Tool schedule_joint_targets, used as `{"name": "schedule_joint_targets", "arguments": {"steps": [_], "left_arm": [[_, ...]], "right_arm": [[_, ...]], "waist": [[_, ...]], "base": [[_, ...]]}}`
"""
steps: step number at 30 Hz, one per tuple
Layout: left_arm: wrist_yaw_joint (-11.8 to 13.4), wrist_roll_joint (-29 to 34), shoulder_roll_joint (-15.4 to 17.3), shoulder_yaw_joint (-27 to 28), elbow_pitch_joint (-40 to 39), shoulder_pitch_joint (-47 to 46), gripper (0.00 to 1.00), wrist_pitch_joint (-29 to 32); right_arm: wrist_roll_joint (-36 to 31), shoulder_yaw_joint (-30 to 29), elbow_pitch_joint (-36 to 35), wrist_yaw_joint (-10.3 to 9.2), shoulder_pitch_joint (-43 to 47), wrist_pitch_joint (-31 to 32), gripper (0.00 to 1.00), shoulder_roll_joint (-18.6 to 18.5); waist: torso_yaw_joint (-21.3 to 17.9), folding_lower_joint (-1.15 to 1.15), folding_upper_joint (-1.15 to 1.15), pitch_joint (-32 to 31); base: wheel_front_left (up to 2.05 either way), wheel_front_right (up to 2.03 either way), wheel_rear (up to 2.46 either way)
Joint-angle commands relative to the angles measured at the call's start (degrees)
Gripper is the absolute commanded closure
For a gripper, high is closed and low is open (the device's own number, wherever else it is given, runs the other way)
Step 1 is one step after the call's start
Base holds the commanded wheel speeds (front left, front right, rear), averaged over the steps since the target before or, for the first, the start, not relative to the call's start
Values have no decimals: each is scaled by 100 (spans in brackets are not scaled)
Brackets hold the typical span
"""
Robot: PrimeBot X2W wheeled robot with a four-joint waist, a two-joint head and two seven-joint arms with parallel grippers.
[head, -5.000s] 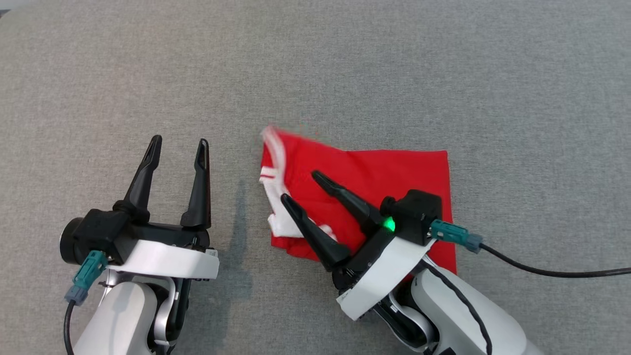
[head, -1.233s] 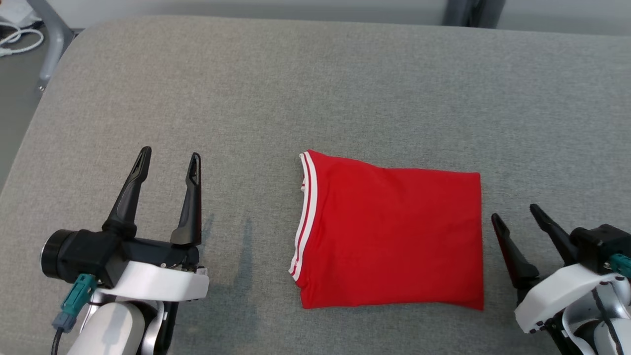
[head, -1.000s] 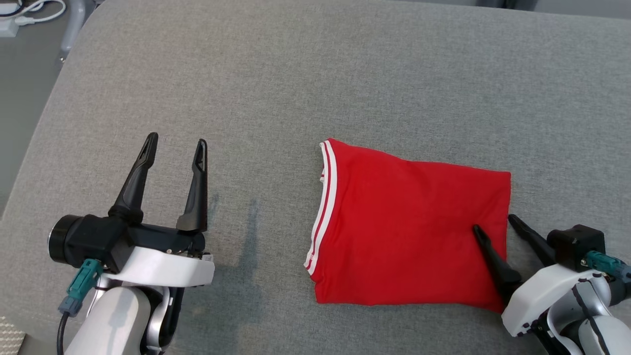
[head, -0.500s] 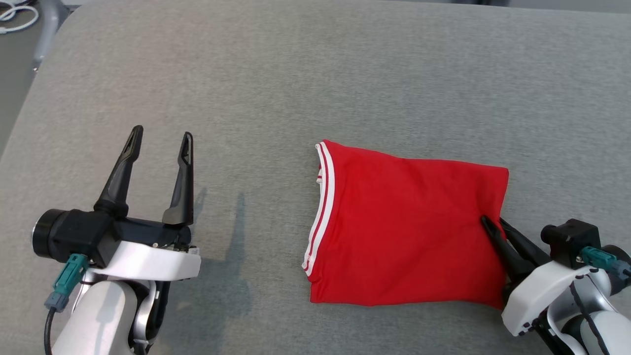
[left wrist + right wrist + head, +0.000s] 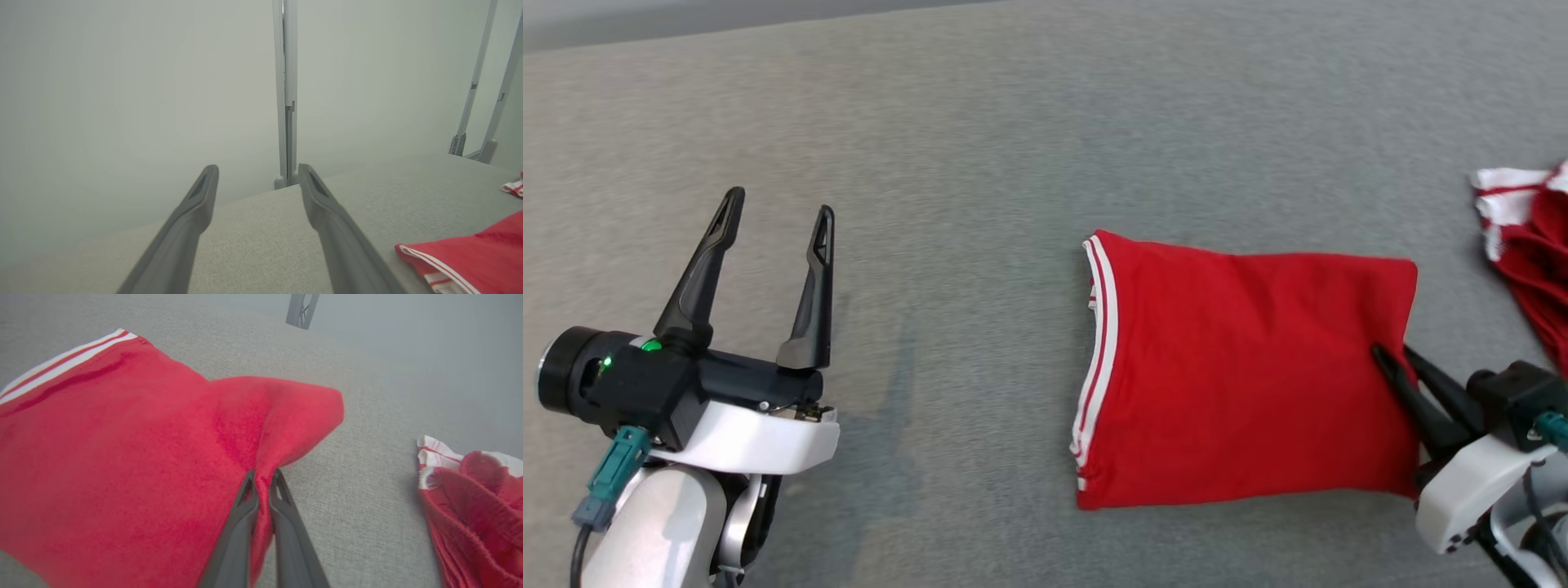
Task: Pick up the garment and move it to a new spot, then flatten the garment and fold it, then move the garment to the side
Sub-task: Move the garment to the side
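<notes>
The right gripper (image 5: 1392, 353) is clenched on the right edge of the folded red garment (image 5: 1241, 376), the cloth pinched into a raised ridge between its fingers. The garment lies on the grey table (image 5: 980, 163), its white-striped hem to the left. A second, crumpled red garment (image 5: 1535, 237) lies near, further right. The left gripper (image 5: 779, 204) hovers with its fingers spread and nothing between them, well apart from the folded garment.

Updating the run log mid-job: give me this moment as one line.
garment: folded, on grey surface | right gripper: shut on garment's right edge | left gripper: open, empty | other red garment: far right
</notes>
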Motion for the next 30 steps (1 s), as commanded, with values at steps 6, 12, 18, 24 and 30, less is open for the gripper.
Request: {"name": "schedule_joint_targets", "arguments": {"steps": [6,12,18,24,30], "left_arm": [[92,178,193,-18,-418,-145,0,279],[-7,291,427,-45,-736,-404,0,620],[-62,360,553,-86,-929,-632,0,835],[-96,439,651,-105,-1090,-829,0,1008],[-126,487,666,-182,-1176,-993,0,1112]], "right_arm": [[-220,129,156,-6,-734,-331,100,-656],[-397,-86,886,-10,-1577,-897,100,-1335],[-309,-481,1714,-10,-2187,-1351,100,-1727],[-232,-474,2480,-10,-2789,-1608,100,-1884],[-120,-494,3540,-10,-3375,-1630,0,-1482]], "waist": [[-799,0,0,449],[-1107,0,0,890],[-1225,0,0,1263],[-1254,0,0,1568],[-1201,0,0,1709]], "base": [[0,0,0],[0,0,0],[0,0,0],[0,0,0],[0,0,0]]}}
